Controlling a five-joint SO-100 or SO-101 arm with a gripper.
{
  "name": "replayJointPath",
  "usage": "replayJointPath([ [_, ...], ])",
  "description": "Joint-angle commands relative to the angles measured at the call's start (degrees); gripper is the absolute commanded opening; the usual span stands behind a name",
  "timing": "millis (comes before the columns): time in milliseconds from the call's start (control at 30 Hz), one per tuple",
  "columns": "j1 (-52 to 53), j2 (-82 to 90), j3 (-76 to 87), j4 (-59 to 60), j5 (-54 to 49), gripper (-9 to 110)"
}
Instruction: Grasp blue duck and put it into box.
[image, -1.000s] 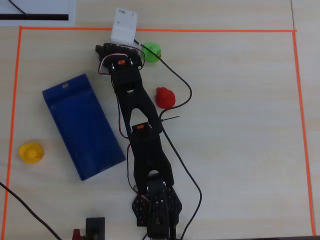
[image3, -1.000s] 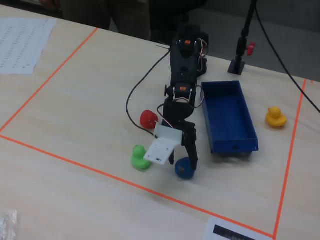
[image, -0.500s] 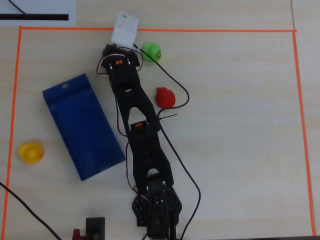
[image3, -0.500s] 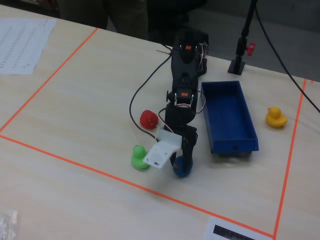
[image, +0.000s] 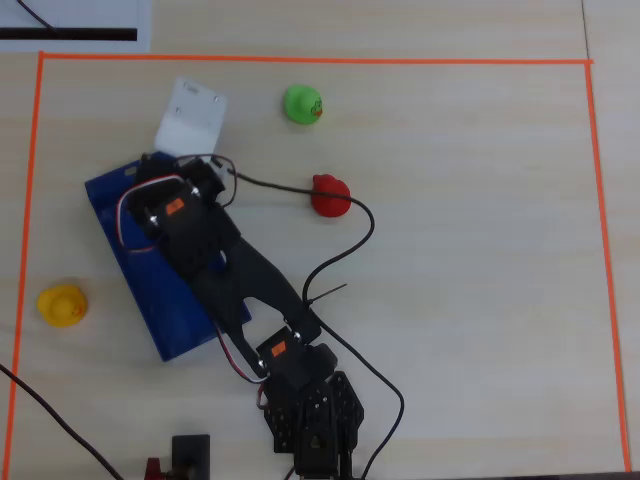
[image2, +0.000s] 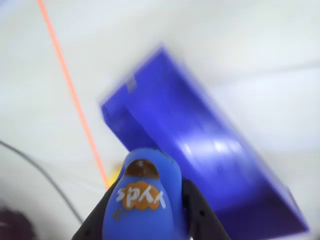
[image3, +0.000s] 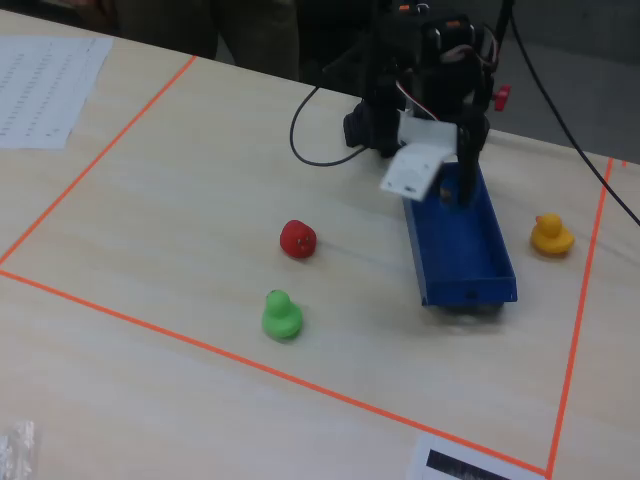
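Observation:
In the wrist view my gripper (image2: 150, 187) is shut on the blue duck (image2: 142, 200), which has an orange patch and fills the gap between the black fingers (image2: 197, 212). The dark-blue box (image2: 200, 135) lies just ahead and below, blurred. In the fixed view the gripper (image3: 455, 190) hangs over the near end of the box (image3: 470, 290), with the duck mostly hidden behind it. In the overhead view the arm (image: 190, 225) covers the upper part of the box (image: 150, 295), and the duck is hidden there.
A green duck (image: 302, 104) (image3: 281, 315) and a red duck (image: 330, 195) (image3: 298, 239) sit to one side of the box, and a yellow duck (image: 62, 304) (image3: 550, 234) on the other. Orange tape (image: 300, 60) borders the table. A black cable (image: 350, 250) trails by the arm.

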Motion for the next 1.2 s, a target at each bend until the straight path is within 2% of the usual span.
replayJointPath([
  [0, -5.1, -0.9, 4.8, 0.1, 2.5, 0],
  [133, -6.9, -1.6, 7.8, -0.4, 2.8, 0],
  [267, -6.7, 1.0, 13.6, -1.1, 0.9, 30],
  [433, -0.2, 8.5, 16.6, -3.6, -3.9, 41],
  [500, 5.2, 9.9, 12.0, -1.0, -6.8, 40],
  [533, 7.7, 11.5, 10.8, -0.4, -8.6, 35],
  [633, 15.2, 20.2, 13.3, -2.9, -13.0, 16],
  [667, 17.7, 24.3, 16.4, -5.5, -14.2, 5],
  [700, 20.3, 29.3, 20.7, -9.1, -15.9, 0],
  [1000, 41.4, 74.2, 79.5, -44.6, -28.6, 0],
  [1067, 43.4, 82.4, 91.2, -47.6, -30.1, 0],
  [1167, 45.2, 95.5, 104.9, -45.7, -32.4, 0],
])
